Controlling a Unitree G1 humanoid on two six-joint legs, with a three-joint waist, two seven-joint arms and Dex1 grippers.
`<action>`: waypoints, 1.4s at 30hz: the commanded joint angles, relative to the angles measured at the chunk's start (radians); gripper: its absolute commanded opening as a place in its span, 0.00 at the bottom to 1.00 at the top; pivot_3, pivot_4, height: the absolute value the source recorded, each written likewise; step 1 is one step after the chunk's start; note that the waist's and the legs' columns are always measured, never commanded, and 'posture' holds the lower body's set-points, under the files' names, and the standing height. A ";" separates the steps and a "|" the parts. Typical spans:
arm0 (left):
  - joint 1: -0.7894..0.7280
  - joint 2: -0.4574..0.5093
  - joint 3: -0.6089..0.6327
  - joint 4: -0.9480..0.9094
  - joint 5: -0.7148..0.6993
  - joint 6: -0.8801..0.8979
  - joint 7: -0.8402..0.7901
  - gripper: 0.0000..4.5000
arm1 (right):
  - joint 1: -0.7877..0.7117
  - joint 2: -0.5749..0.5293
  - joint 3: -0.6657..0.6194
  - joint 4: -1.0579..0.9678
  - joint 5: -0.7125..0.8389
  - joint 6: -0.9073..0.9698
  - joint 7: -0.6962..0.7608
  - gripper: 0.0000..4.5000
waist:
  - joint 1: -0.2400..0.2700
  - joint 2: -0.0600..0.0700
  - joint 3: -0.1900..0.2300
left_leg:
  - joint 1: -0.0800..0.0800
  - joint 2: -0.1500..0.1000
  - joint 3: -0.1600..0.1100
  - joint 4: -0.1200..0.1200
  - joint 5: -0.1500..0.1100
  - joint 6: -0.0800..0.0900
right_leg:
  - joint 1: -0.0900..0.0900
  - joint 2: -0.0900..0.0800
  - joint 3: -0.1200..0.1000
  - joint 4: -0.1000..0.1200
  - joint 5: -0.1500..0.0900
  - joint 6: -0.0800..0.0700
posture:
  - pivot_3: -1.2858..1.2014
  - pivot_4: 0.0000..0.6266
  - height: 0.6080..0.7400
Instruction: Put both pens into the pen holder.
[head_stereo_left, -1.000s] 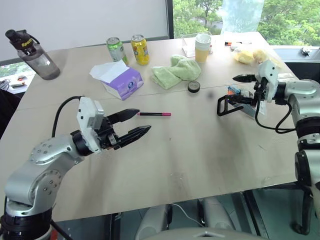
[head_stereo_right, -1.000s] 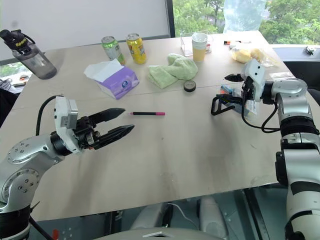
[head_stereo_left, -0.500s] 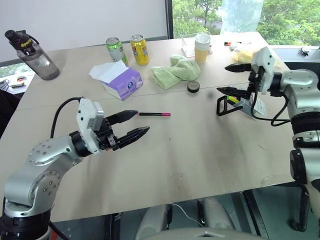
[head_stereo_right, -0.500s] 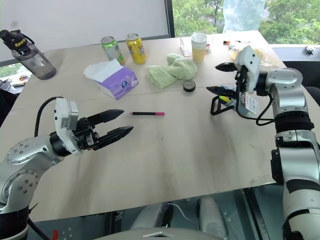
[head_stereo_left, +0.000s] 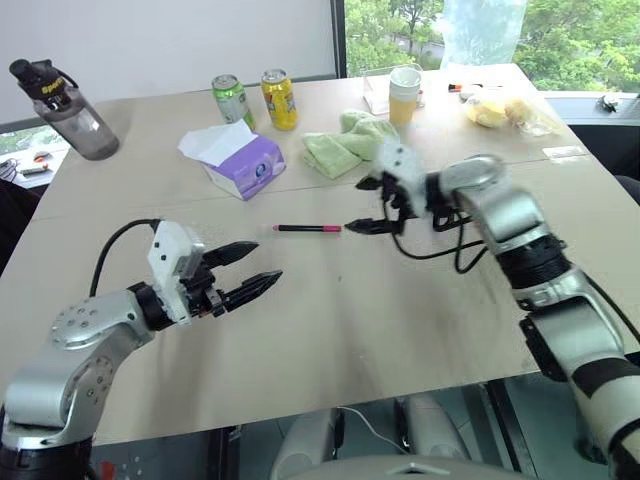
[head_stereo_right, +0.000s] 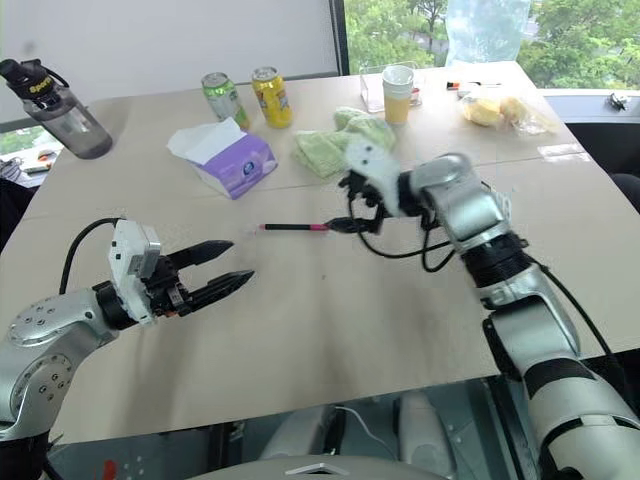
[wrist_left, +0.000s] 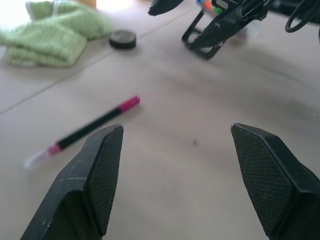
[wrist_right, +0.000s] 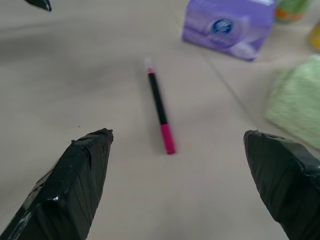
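1. Pen with pink-magenta ends (head_stereo_left: 308, 228) lies flat on the bare table (head_stereo_left: 400, 300), in front of the purple tissue box (head_stereo_left: 243, 164) on the robot's side, touching neither gripper.
2. Right gripper (head_stereo_left: 365, 205) hangs just past the pen's magenta tip, on the side away from the tissue box. Its jaws stand wide apart with nothing between them, and in the right wrist view the pen (wrist_right: 160, 112) lies on the table beyond the two fingertips (wrist_right: 87, 150), in line with the gap.
3. Left gripper (head_stereo_left: 255, 266) hovers nearer the robot than the pen, with its jaws spread and empty. In the left wrist view the pen (wrist_left: 87, 130) sits beyond the fingertip (wrist_left: 107, 150), off the centre of the gap.
4. Long axis: the pen runs across the table, parallel to its near edge, one end pointing toward the left gripper's side and the magenta tip toward the right gripper.
5. Pen holder (wrist_left: 220, 27) stands beyond the pen from the tissue box, its black loop handle toward the pen.
6. Change from a second ago: the right gripper was at the pen holder and has swung across to the pen's tip, while the left gripper has sunk a little and drawn off to its own side. The pen has not moved.
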 joint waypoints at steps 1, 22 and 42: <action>0.031 0.019 0.066 -0.002 0.023 -0.037 -0.016 0.78 | -0.068 0.100 -0.006 0.089 -0.009 -0.019 -0.074 0.99 | 0.002 0.000 0.000 | 0.000 0.000 0.000 0.000 0.000 0.000 | 0.000 0.000 0.000 0.000 0.000 0.000 | 0.52 0.24 1.00; 0.278 -0.046 0.238 -0.167 -0.007 -0.020 0.057 0.78 | -0.361 0.535 -0.068 0.963 -0.169 -0.388 -0.340 0.99 | -0.038 -0.001 0.000 | 0.000 0.000 0.001 -0.002 0.001 -0.001 | -0.004 0.001 0.001 0.005 0.000 0.000 | 0.52 0.24 1.00; 0.323 -0.046 0.275 -0.194 -0.009 0.006 0.074 0.78 | -0.338 0.595 -0.070 1.043 -0.252 -0.291 -0.311 0.06 | -0.048 -0.001 0.000 | 0.000 0.000 0.001 -0.002 0.001 -0.002 | -0.004 0.001 0.002 0.005 0.000 0.000 | 0.52 0.24 1.00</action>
